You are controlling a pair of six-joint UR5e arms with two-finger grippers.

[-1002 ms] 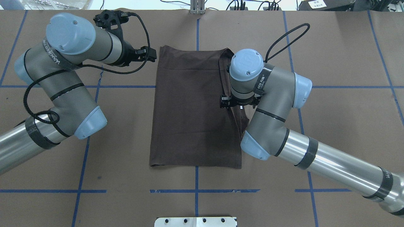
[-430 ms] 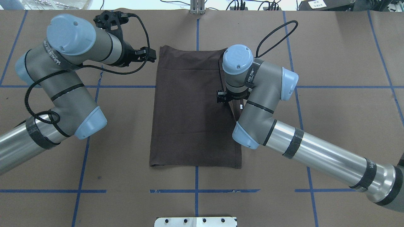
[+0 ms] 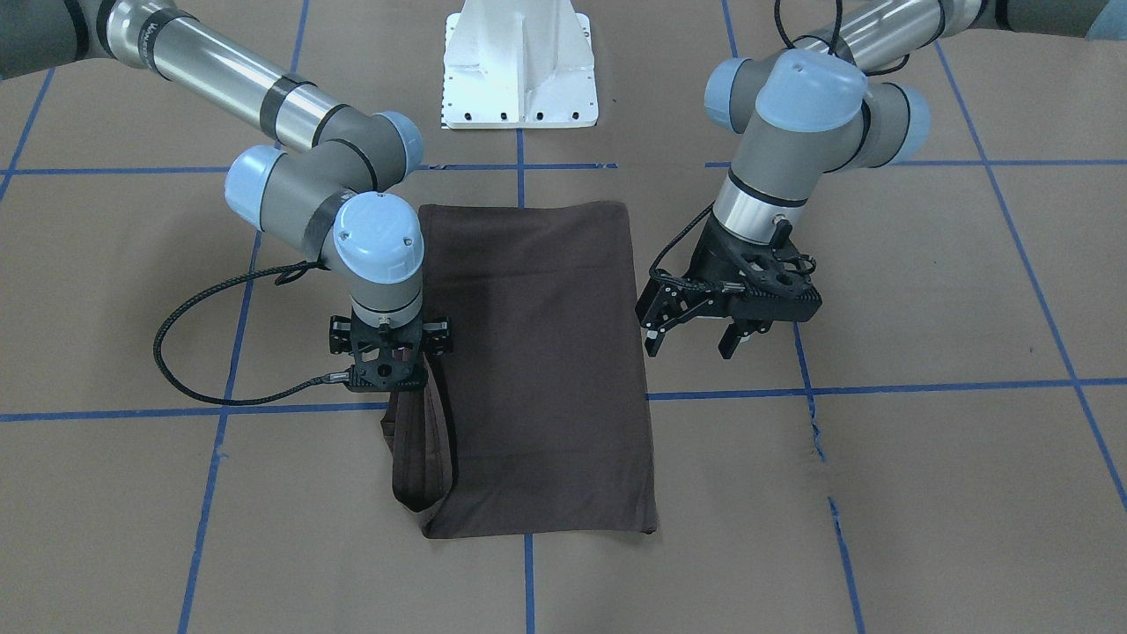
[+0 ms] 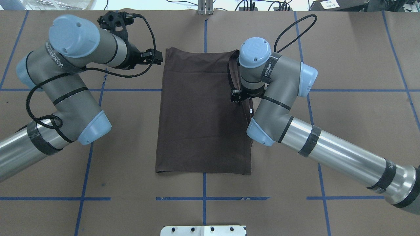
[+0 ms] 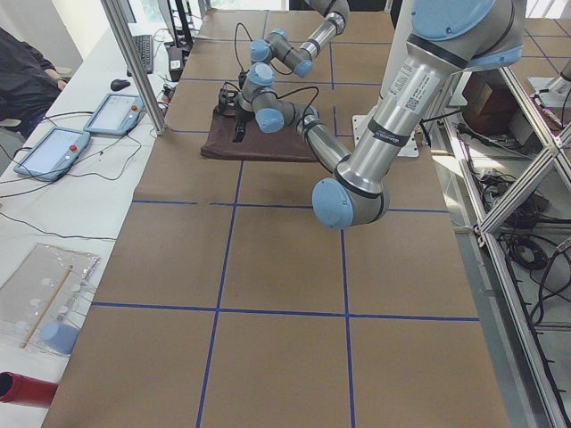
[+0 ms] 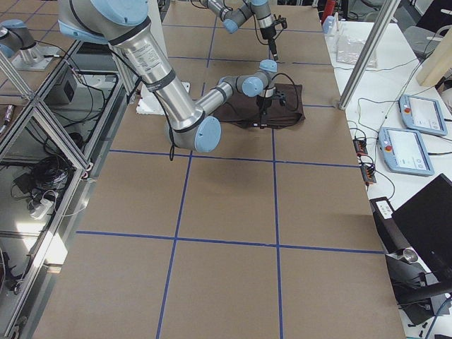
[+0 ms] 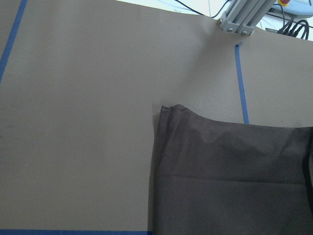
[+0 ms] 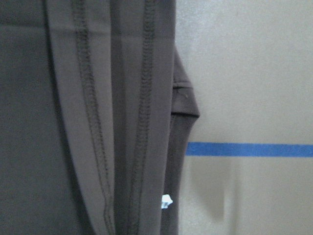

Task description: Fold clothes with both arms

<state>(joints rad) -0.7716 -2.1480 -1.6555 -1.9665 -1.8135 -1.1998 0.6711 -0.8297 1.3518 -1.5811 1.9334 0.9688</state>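
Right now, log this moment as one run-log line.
shirt: folded flat on table | right claw: over hemmed strip, open | left claw: open, beside shirt

A dark brown T-shirt (image 4: pixel 200 114) lies flat on the table, folded into a tall rectangle. Along its right edge, a narrow stitched strip of fabric is raised, looping upward.

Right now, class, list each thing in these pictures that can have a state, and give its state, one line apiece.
T-shirt: folded into a long rectangle, flat on the table, one hem strip raised.
Right gripper: over the raised strip; open, not gripping it.
Left gripper: open, empty, beside the shirt.
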